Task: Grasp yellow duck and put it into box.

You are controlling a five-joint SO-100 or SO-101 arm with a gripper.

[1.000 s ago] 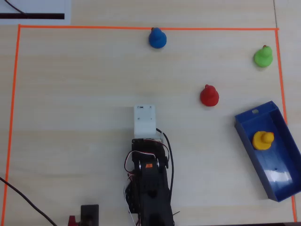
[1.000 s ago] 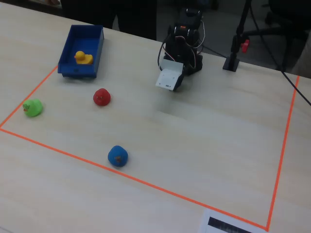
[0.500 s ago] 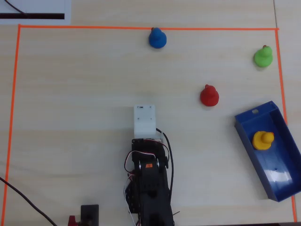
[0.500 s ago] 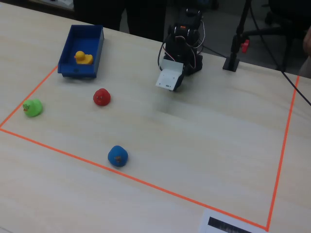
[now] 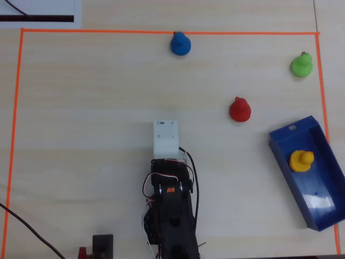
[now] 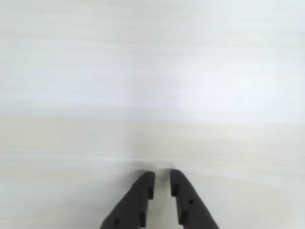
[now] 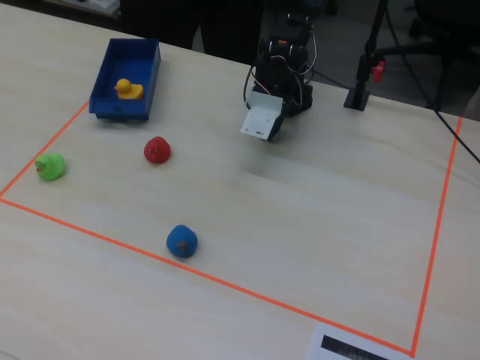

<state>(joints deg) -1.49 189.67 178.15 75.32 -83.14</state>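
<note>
Yellow duck (image 5: 301, 160) inside box (image 5: 318, 216), gripper (image 6: 162, 180) nearly closed, empty, well apart.

**Open middle, toys along the far and right edges**

The surface (image 5: 81, 135) lies bare across its middle and left side, and the wrist view shows only bare wood ahead of the claw (image 6: 162, 183). The obstacles are a blue duck (image 5: 180, 44) at the far edge, a green duck (image 5: 301, 65) in the far right corner, a red duck (image 5: 240, 110) near the box (image 5: 318, 213), and the box itself along the right edge.
</note>
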